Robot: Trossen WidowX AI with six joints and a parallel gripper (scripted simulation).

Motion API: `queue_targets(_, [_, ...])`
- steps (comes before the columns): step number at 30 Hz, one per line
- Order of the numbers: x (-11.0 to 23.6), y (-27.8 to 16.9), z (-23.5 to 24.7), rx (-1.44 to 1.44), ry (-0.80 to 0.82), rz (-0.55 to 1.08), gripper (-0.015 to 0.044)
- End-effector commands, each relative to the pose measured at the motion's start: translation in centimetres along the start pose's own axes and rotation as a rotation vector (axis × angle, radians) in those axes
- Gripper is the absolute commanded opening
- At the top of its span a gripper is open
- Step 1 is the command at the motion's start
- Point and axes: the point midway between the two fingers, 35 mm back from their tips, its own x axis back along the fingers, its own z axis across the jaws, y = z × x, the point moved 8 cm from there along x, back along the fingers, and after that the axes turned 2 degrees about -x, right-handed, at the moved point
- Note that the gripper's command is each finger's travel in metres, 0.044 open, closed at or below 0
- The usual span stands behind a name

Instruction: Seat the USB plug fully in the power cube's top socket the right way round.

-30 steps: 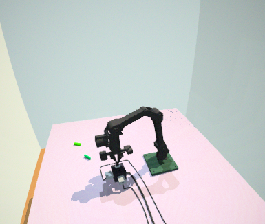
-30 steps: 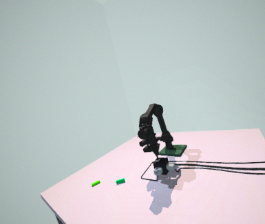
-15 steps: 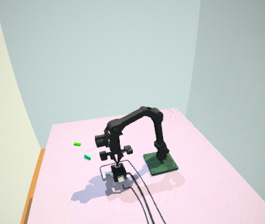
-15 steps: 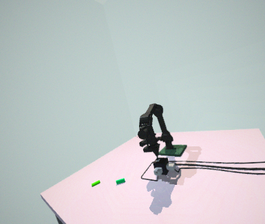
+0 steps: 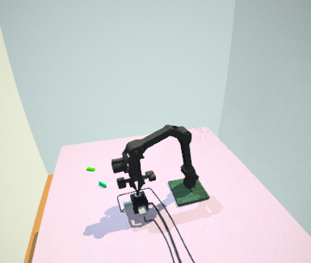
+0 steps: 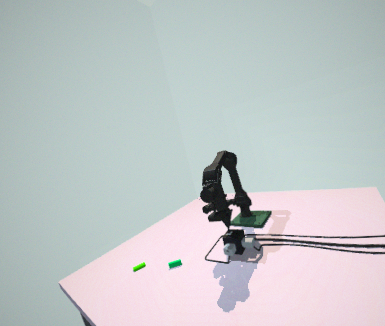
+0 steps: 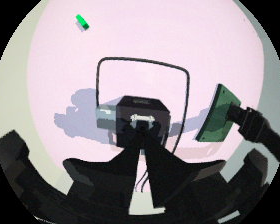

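The black power cube [image 5: 138, 205] [image 6: 231, 243] [image 7: 127, 107] stands on the pink table, with a white face on one side. My gripper [image 5: 137, 190] [image 6: 226, 226] [image 7: 141, 136] points straight down over the cube's top and is shut on the small USB plug [image 7: 143, 120], right at the socket. The fingers hide most of the plug, so I cannot tell how deep or which way round it sits. The thin black cable [image 5: 119, 200] [image 6: 210, 254] [image 7: 144, 62] from the pale grey plug in the cube's side loops over the table around the cube.
One thick black cable and thinner ones run from the cube to the table edge. The arm's green base plate [image 5: 178, 194] [image 6: 257, 218] [image 7: 217, 117] lies close beside the cube. Two green capsules [image 5: 90, 169] [image 5: 102, 184] [image 6: 139, 267] [image 6: 175, 263] [image 7: 82, 22] lie apart.
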Motion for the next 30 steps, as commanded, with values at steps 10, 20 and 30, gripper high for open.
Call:
queue_targets(10, [-0.19,0.00,0.03,0.003,0.001,0.003,0.0000])
queue_targets(20, [-0.19,0.00,0.03,0.003,0.001,0.003,0.0000])
queue_targets(30, [-0.03,0.00,0.01,0.000,0.001,0.001,0.0026])
